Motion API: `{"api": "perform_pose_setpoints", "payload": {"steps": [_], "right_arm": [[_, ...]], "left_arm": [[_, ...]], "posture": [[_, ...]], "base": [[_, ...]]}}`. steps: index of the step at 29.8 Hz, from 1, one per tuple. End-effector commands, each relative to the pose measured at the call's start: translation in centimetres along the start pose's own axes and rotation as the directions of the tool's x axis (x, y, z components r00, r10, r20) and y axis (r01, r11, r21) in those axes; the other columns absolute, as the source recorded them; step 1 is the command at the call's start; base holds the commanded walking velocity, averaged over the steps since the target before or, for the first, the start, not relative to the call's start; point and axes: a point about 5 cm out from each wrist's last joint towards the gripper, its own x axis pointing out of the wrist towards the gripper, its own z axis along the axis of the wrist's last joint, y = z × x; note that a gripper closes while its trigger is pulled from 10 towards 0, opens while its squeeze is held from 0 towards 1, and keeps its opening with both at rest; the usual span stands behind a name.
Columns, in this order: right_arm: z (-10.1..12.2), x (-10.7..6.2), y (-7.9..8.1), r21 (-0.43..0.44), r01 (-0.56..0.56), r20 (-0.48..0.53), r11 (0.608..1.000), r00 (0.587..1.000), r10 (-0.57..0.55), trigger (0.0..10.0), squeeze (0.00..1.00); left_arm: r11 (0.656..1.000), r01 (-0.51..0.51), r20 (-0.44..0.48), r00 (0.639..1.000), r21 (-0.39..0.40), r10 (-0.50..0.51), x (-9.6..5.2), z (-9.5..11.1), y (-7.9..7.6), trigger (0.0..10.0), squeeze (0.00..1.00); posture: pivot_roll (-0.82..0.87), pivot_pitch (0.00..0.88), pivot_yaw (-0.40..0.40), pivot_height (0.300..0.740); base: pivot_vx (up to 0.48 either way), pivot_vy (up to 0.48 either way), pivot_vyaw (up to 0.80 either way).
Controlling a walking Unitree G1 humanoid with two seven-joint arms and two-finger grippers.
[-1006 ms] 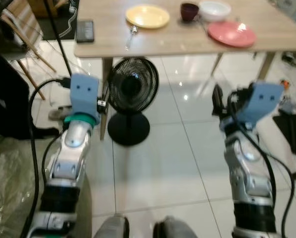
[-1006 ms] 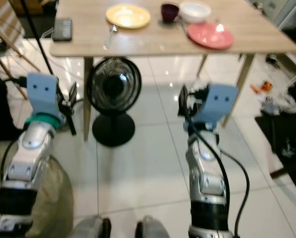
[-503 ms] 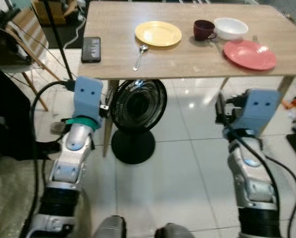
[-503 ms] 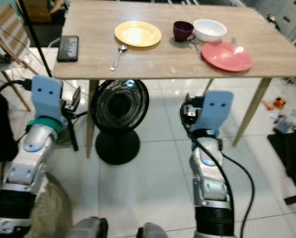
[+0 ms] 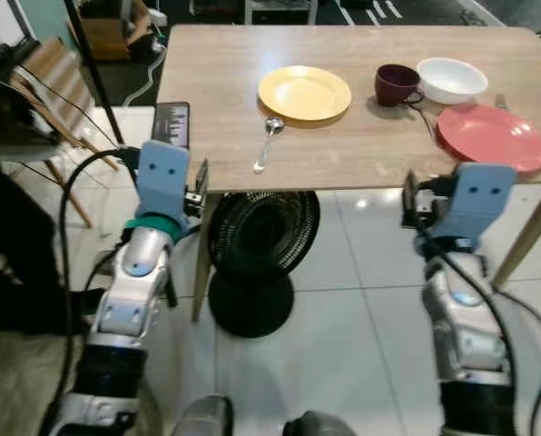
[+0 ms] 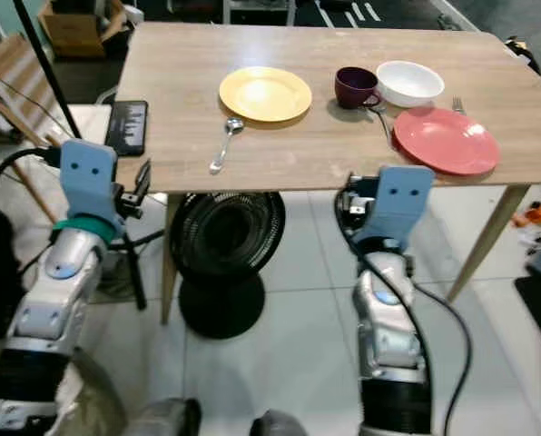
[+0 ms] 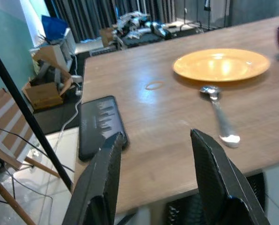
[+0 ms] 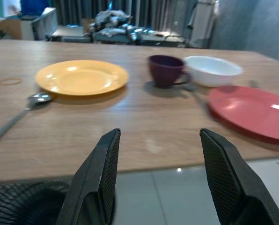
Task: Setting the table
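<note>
Both my left pincer (image 7: 158,187) and right pincer (image 8: 160,180) spread empty, I should close squarely on the light wooden table (image 6: 298,150) before reaching for the metal spoon (image 6: 225,143).

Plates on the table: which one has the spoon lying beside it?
The yellow plate; the spoon lies by its near left edge. The pink plate sits further right, by the white bowl.

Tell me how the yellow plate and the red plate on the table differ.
The yellow plate sits nearer the table's middle, with a spoon just beside it; the red plate lies close to the table's front edge, right of it. The red plate looks somewhat larger than the yellow one. Both are round, empty and lie flat.
</note>
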Motion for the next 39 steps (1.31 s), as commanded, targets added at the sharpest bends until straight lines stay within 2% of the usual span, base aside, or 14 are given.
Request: {"api": "perform_pose_setpoints", "payload": {"steps": [1,11,17,25,39], "right_arm": [[-0.1,0.0,-0.4,-0.021,0.008,-0.003,1.0,1.0,-0.009,10.0,0.0],[0.2,0.2,0.0,-0.022,-0.009,0.011,1.0,1.0,0.01,10.0,0.0],[0.4,0.1,0.8,-0.01,-0.044,0.014,0.999,0.999,0.044,10.0,0.0],[0.5,0.1,1.1,-0.005,-0.055,0.017,0.998,0.998,0.055,10.0,0.0],[0.6,0.1,2.6,-0.039,-0.131,0.012,0.991,0.991,0.132,10.0,0.0]], "left_arm": [[1.0,0.013,-0.009,1.0,-0.007,-0.013,0.0,-0.2,-0.4,10.0,0.0],[1.0,0.025,0.001,1.0,0.017,-0.025,-0.1,-0.1,-0.4,10.0,0.0],[0.998,0.039,0.008,0.999,0.042,-0.04,-0.3,-0.1,-0.7,10.0,0.0],[0.998,0.055,0.007,0.998,0.042,-0.055,-0.4,0.0,-0.9,10.0,0.0],[0.996,0.08,0.006,0.997,0.039,-0.08,-0.7,0.0,-0.9,10.0,0.0]], "posture": [[0.02,0.0,0.039,0.74],[0.02,0.0,0.038,0.74],[0.02,0.0,0.036,0.74],[0.03,0.005,0.035,0.74],[0.03,0.012,0.031,0.74]], "base": [[0.461,0.0,0.0],[0.461,0.0,0.0],[0.404,0.0,0.0],[0.0,0.0,0.0],[0.0,0.0,0.0]]}}
